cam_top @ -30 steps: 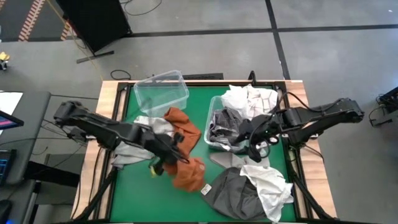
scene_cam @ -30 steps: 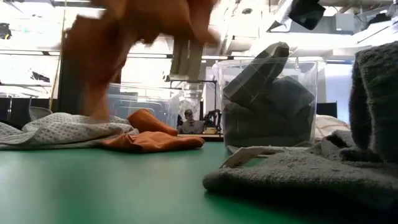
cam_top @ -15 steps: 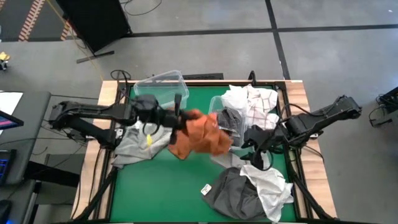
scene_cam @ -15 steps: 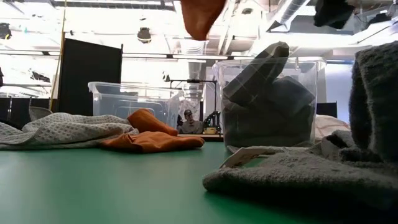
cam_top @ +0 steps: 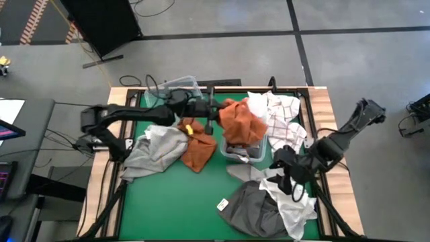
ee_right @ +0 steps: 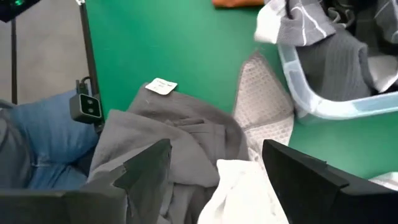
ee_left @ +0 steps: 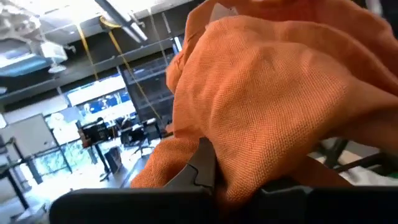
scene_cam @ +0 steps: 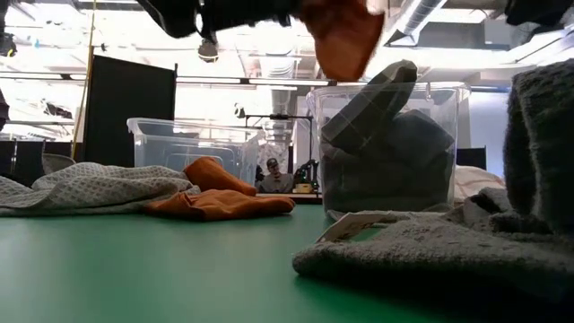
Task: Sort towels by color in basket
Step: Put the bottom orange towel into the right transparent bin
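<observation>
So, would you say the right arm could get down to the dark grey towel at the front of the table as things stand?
Probably yes: the right gripper hangs open just beside the dark grey towel, and only a white towel overlaps one edge of it.

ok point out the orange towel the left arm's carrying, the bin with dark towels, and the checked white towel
orange towel (cam_top: 240, 122), high view, middle of the hanging bundle
bin with dark towels (scene_cam: 387, 152), low view, clear front wall
checked white towel (cam_top: 282, 114), high view, middle of the checked patch
</observation>
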`<action>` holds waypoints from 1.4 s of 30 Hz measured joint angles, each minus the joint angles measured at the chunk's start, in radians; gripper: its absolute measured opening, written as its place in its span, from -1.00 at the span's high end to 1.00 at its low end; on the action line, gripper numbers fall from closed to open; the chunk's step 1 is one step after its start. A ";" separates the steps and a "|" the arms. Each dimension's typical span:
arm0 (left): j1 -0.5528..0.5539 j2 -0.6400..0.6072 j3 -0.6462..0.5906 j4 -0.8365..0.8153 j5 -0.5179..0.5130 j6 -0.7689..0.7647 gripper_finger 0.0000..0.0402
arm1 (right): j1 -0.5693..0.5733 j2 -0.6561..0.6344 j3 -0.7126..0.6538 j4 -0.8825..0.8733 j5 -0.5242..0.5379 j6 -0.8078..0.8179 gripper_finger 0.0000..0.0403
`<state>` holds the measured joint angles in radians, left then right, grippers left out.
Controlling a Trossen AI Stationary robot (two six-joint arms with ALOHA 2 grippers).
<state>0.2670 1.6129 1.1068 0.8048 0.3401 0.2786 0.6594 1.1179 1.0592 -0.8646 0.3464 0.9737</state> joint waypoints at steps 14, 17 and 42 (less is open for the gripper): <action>0.040 0.298 0.292 -0.451 0.048 0.020 0.91 | 0.108 0.001 0.000 0.000 0.120 0.067 -0.47; 0.040 0.344 0.392 -0.675 0.041 0.078 0.91 | 0.114 0.001 0.000 0.000 0.131 0.073 -0.47; -0.047 0.683 0.910 -1.450 -0.234 0.379 0.77 | 0.123 0.081 0.000 0.008 0.128 0.086 -0.47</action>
<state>0.2199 2.2955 2.0171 -0.6452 0.1065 0.6577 0.7820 1.1988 1.0592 -0.8562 0.4747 1.0598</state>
